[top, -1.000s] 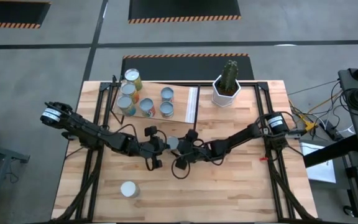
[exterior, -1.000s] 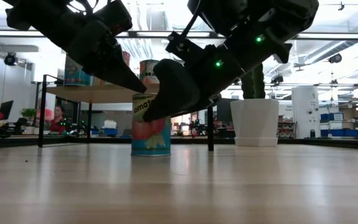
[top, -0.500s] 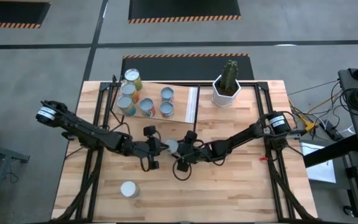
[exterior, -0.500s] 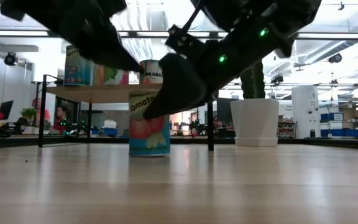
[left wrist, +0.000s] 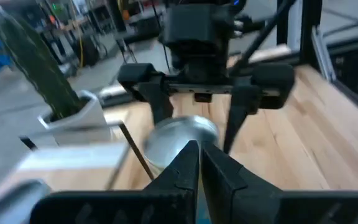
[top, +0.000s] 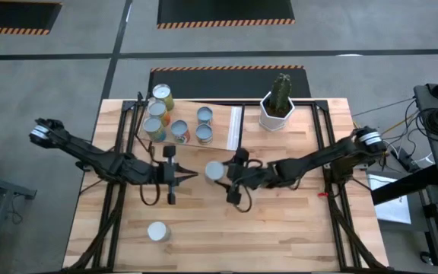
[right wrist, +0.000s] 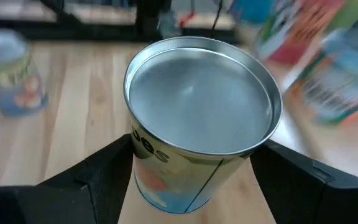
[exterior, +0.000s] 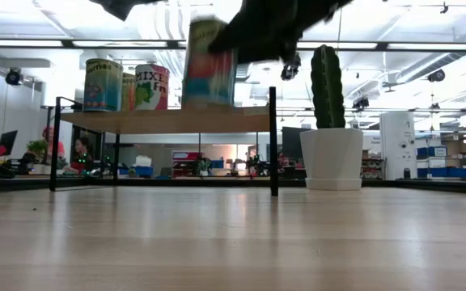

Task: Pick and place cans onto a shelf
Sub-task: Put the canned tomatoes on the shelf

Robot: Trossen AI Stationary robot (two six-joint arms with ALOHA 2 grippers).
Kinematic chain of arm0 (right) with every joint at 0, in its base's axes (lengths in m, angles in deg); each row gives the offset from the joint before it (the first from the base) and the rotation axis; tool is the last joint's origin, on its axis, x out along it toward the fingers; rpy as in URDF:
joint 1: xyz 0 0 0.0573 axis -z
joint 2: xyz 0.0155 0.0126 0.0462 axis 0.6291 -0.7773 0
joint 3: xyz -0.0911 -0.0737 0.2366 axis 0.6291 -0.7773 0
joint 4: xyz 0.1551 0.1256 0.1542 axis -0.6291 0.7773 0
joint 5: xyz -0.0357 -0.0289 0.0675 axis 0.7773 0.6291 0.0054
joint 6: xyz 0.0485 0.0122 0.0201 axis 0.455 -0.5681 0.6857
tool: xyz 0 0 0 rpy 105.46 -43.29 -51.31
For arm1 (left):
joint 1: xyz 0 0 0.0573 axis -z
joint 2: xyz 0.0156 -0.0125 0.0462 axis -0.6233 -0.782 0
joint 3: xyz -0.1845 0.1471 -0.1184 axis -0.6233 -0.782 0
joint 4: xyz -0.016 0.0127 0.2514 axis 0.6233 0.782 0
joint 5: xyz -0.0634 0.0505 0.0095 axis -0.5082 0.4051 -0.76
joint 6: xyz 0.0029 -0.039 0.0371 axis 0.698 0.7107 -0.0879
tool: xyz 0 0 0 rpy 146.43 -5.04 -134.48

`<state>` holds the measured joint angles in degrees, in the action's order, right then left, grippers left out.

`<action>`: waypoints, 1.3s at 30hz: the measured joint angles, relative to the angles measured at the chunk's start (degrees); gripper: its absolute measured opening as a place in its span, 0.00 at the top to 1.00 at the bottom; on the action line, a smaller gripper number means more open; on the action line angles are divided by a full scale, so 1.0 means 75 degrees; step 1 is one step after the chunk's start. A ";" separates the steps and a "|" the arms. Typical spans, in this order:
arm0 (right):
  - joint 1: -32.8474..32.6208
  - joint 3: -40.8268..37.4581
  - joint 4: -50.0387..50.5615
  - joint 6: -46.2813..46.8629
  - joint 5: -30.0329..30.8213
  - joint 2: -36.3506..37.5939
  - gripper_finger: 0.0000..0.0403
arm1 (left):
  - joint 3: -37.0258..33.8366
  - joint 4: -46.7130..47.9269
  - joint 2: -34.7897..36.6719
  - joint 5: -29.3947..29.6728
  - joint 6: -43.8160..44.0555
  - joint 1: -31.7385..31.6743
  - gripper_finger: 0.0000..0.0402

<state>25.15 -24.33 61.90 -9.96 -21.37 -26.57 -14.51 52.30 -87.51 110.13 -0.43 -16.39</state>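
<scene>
Right gripper (top: 225, 172) clamps a can (top: 214, 171) between wide-set fingers (right wrist: 98, 180), lifted clear off the tabletop (top: 280, 228) and level with the shelf (exterior: 168, 120) top, just off its near edge. Left gripper (top: 182, 176) is pinched shut and empty, just beside it. Six cans (top: 179, 131) sit on the shelf; another can (top: 157, 231) stands well apart near the table's front edge.

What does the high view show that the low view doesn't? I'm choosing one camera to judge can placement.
Only the high view shows the lone can at the table's near edge, the shut left gripper pulled back, and both arms whole. Only the low view shows the held can lifted clear of the tabletop, about level with the shelf top, and the labels of the cans standing there. Both show the right gripper shut on that can, the shelf, and the cactus pot.
</scene>
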 joint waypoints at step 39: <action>0.2353 0.1377 0.3238 -0.1032 -0.1174 0.1013 0.29 | 0.0000 -0.0142 0.1833 0.0500 -0.1130 -0.0006 1.00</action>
<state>42.79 -14.01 86.19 -17.71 -30.18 -18.97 -14.51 51.24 -73.76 113.88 -8.91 -16.43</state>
